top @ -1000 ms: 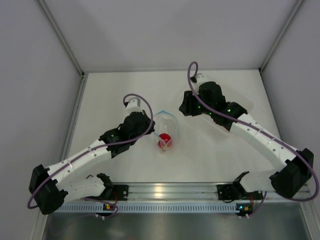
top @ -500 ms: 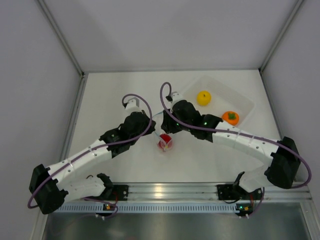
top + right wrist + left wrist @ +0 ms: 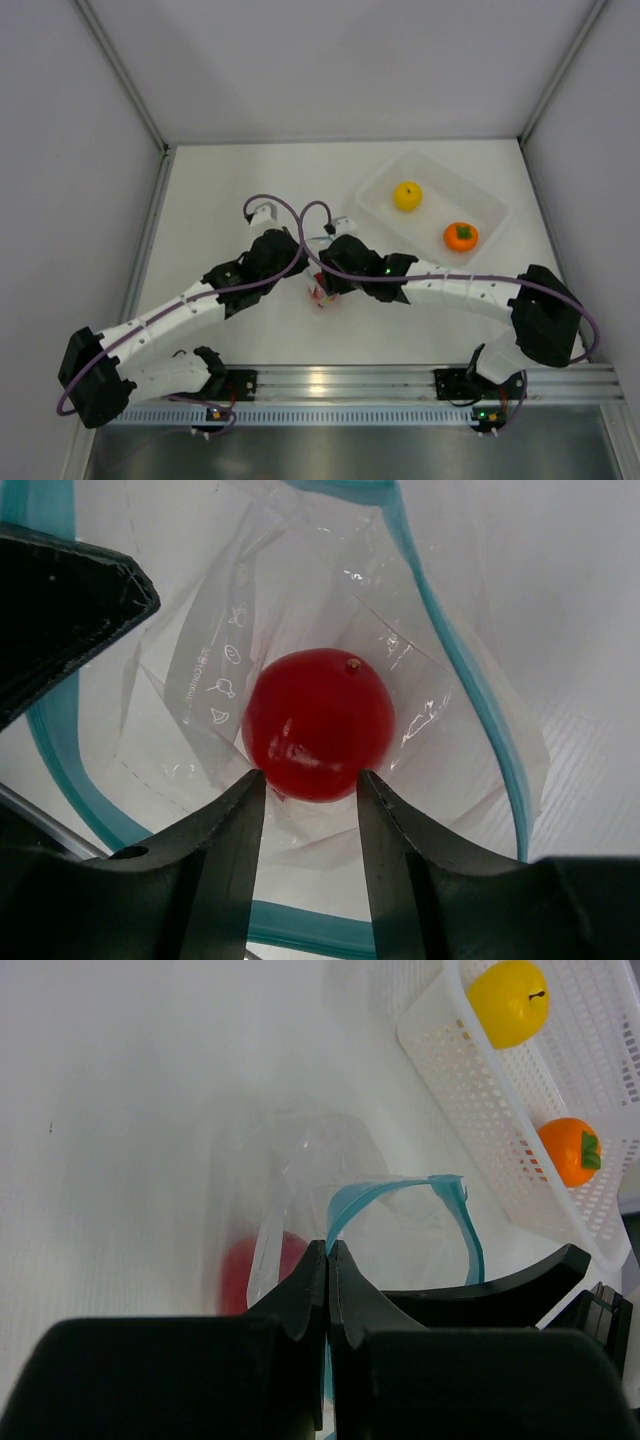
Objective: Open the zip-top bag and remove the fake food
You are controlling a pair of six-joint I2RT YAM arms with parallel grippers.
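Left gripper [image 3: 328,1260] clenched on blue zip strip [image 3: 400,1192], holding zip-top bag [image 3: 190,670] mouth open, near middle of table [image 3: 220,180]. Right gripper [image 3: 305,790] inside mouth, jaws parted, poised over red fruit [image 3: 318,738], nothing grasped. Yellow fruit [image 3: 407,196] and orange fruit [image 3: 460,237] lie in white basket [image 3: 384,173], far right corner.

Risks:
- Fingers pinch film along with fruit; lift then drags bag, strip slips from left pinch.
- Off-centre closure; smooth round fruit squirts sideways.

Bag mouth: wide; right gripper [image 3: 308,788] fits inside the bag [image 3: 200,680], just short of the red fruit [image 3: 318,738].
Near rim: left gripper [image 3: 328,1260] blocks it.
Far right: basket [image 3: 437,205], well apart.
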